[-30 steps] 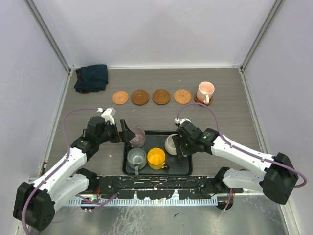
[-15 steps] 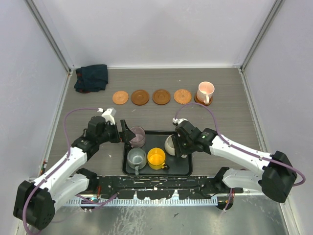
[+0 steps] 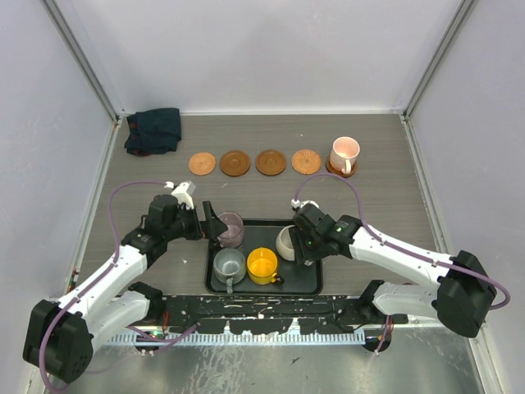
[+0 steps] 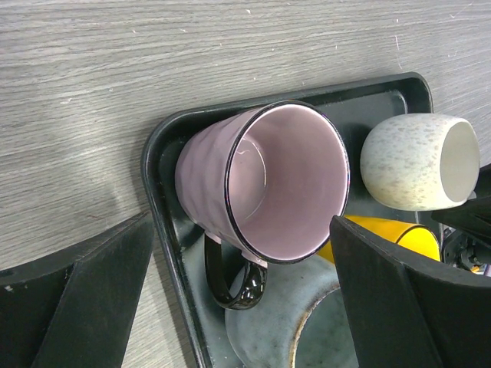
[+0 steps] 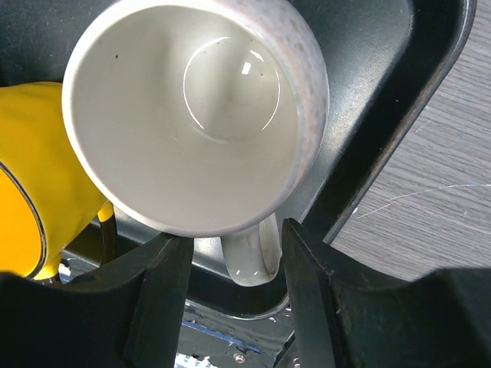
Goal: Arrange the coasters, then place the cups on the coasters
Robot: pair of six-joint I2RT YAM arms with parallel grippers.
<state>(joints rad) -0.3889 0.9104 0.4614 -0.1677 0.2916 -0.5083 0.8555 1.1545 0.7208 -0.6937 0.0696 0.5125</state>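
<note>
Four bare coasters [image 3: 235, 162] lie in a row at the back, and a fifth carries the pale pink cup [image 3: 344, 153]. The black tray [image 3: 305, 283] holds the purple cup [image 4: 261, 180], grey-green cup [image 3: 229, 264], yellow cup [image 3: 262, 265] and cream cup [image 5: 192, 107], which is tipped toward my right wrist camera. My left gripper [image 4: 239, 222] is wide open, a finger on each side of the purple cup without touching it. My right gripper [image 5: 238, 230] straddles the cream cup's handle [image 5: 249, 257]. Its right finger is against the handle and a gap shows at its left finger.
A dark folded cloth [image 3: 153, 130] lies in the back left corner. White walls enclose the wooden table [image 3: 385, 197] on three sides. The tray's raised rim [image 4: 157, 192] runs just beside my left finger.
My right gripper has slid a little left toward the cream cup and its fingers have narrowed around the handle. The left arm has hardly moved and stays open.
</note>
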